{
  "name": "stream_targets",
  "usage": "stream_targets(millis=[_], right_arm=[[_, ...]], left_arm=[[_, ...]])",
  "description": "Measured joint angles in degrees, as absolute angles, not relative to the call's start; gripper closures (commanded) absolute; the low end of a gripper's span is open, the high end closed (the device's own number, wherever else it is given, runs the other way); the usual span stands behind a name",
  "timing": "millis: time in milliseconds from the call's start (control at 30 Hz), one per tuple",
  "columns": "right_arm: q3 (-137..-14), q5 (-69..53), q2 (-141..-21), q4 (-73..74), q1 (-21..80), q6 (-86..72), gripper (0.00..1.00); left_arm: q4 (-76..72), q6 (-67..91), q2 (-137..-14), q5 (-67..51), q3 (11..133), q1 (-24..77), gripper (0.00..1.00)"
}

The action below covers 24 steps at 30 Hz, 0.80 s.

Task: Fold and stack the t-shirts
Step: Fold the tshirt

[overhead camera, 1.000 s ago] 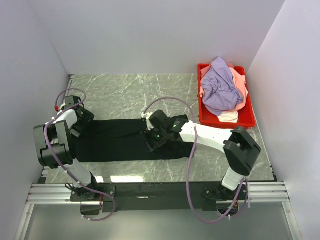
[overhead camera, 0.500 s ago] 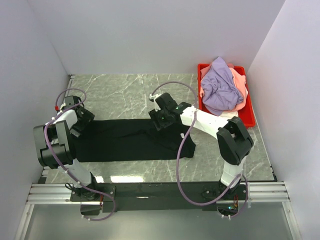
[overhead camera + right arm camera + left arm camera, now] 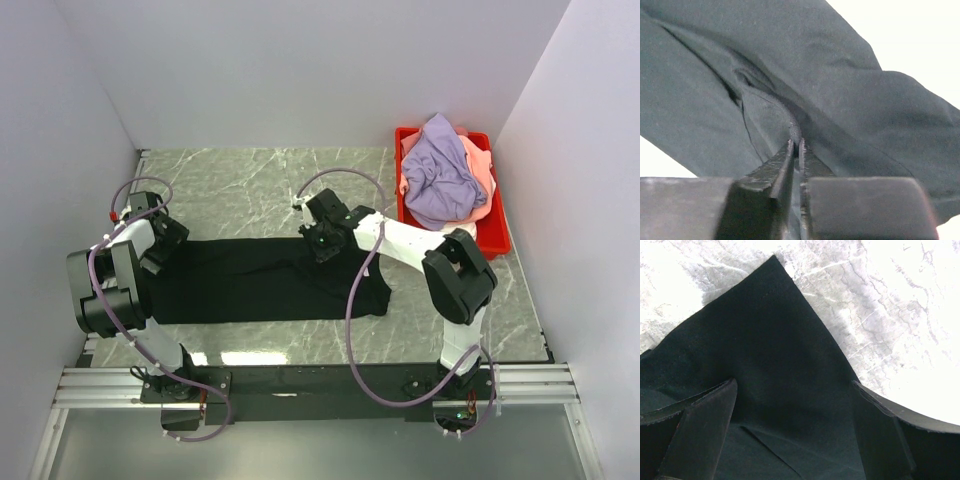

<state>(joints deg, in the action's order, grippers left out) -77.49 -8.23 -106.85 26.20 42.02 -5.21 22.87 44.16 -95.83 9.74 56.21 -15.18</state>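
While the black t-shirt [image 3: 240, 285] lay stretched as a long band across the near part of the marble table [image 3: 240, 185], the two arms met it at different places. The right gripper [image 3: 318, 246] sat at the far edge of the cloth, about midway along the table, with its arm reaching in from the right. In the right wrist view its fingers [image 3: 782, 167] were pressed together on a raised ridge of the black fabric, and creases ran away from the pinch on both sides. To the right of that grip the shirt sagged into an uneven, rumpled end beside the right arm.

The left gripper [image 3: 165, 240] stood at the shirt's left end, at its far corner. From the left wrist camera its fingers [image 3: 695, 432] were spread wide, one on each side of a pointed corner of the cloth that lay flat on the marble. Nothing was clamped between them.

The red plastic bin [image 3: 497, 240] stood at the far right of the table, apart from the black shirt. A lavender t-shirt [image 3: 440, 175] was heaped on top in it, a salmon-pink t-shirt [image 3: 482, 165] showed at its right, and a white t-shirt [image 3: 458, 234] lay at the near end.
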Motion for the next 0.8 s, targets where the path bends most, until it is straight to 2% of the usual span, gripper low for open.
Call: stream_targets(millis=[33, 433, 800], right_arm=[[-77.9, -8.2, -107.3, 26.2, 42.0, -5.2, 1.0], [-79.7, -6.9, -109.1, 29.3, 46.5, -9.8, 1.0], [-84.2, -5.1, -110.4, 33.6, 53.4, -23.2, 1.0]], left_arm=[[22.9, 44.2, -95.8, 9.7, 56.2, -15.2, 0.01], [22.8, 44.2, -95.8, 9.7, 56.1, -15.2, 0.01], [22.1, 44.1, -95.6, 9.7, 55.8, -15.2, 0.01]])
